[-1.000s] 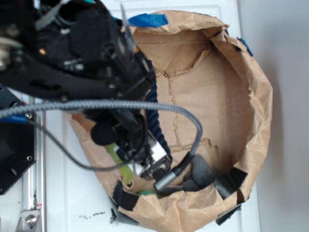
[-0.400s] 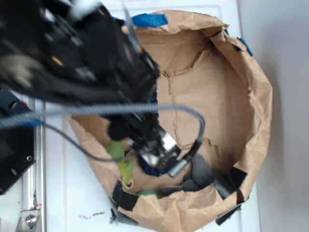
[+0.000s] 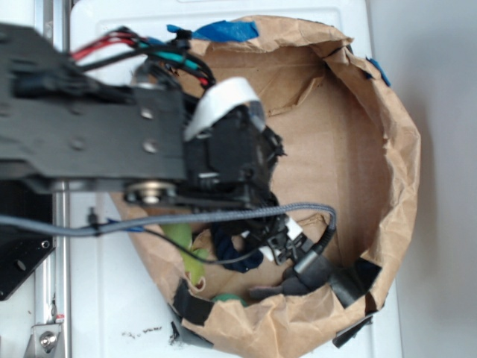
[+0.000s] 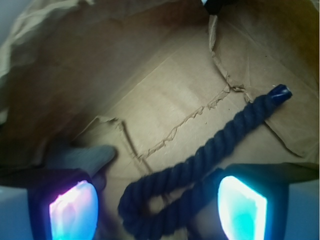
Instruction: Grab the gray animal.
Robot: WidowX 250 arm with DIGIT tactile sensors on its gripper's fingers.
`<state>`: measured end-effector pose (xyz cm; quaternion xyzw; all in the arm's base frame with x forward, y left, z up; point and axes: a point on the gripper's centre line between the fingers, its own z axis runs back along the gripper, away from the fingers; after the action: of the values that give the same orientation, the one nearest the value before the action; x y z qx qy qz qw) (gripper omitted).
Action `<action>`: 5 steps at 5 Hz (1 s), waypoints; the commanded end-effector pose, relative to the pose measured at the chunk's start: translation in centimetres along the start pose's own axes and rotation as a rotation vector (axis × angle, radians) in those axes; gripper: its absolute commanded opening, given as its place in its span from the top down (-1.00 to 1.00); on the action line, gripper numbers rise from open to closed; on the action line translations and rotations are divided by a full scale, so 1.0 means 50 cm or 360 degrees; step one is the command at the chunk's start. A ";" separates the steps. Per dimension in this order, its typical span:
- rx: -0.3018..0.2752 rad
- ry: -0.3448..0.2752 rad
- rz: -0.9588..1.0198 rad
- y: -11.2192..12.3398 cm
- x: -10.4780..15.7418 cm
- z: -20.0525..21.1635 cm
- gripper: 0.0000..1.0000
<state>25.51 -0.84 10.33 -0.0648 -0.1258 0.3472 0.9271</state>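
Wrist view: gripper [image 4: 157,202] fingers spread wide, nothing held between them. The rope [image 4: 200,167] lies looped on the bag floor between the pads. The gray animal [image 4: 82,157] sits just above the left-hand pad [image 4: 72,207], against the bag wall. Exterior view: arm [image 3: 112,142] reaches into the paper bag [image 3: 387,149]; green toy [image 3: 186,250] near the lower rim.

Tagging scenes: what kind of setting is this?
Likely a lab robot bench: a rolled-down brown paper bag taped as a bin on a white tabletop, holding a navy twisted rope and a slate-gray plush toy.
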 end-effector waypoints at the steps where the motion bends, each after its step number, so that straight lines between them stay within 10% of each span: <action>1: 0.0019 -0.0033 0.0106 -0.040 0.084 -0.020 -1.00; 5: -0.0115 0.0074 -0.0052 -0.083 0.005 -0.050 -1.00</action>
<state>28.63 -4.24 7.05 -0.0923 -0.0914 0.3299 0.9350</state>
